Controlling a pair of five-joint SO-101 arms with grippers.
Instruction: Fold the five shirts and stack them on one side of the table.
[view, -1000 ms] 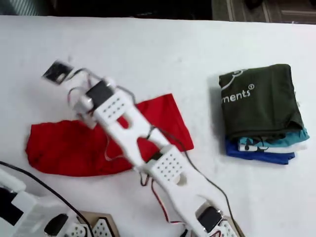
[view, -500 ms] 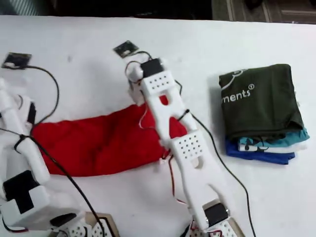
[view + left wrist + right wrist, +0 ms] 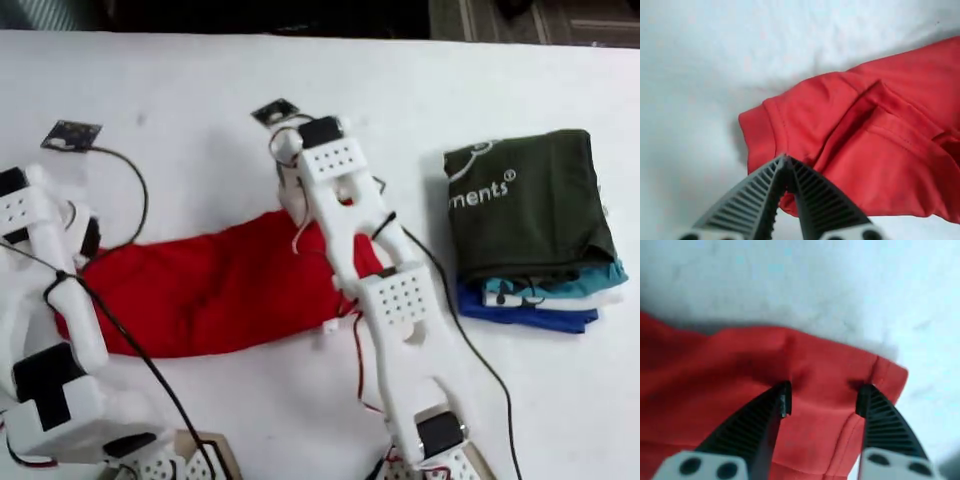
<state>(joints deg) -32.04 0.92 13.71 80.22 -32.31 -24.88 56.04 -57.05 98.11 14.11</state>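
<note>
Straddling red shirt (image 3: 715, 360) corner: right gripper (image 3: 824, 399) | left gripper (image 3: 786, 162): opposite end

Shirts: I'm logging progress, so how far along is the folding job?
Done: a stack of four folded shirts at one side. In hand: the red shirt, left gripper shut at one end, right gripper open over a corner. Left: finish folding it and put it on the stack.
</note>
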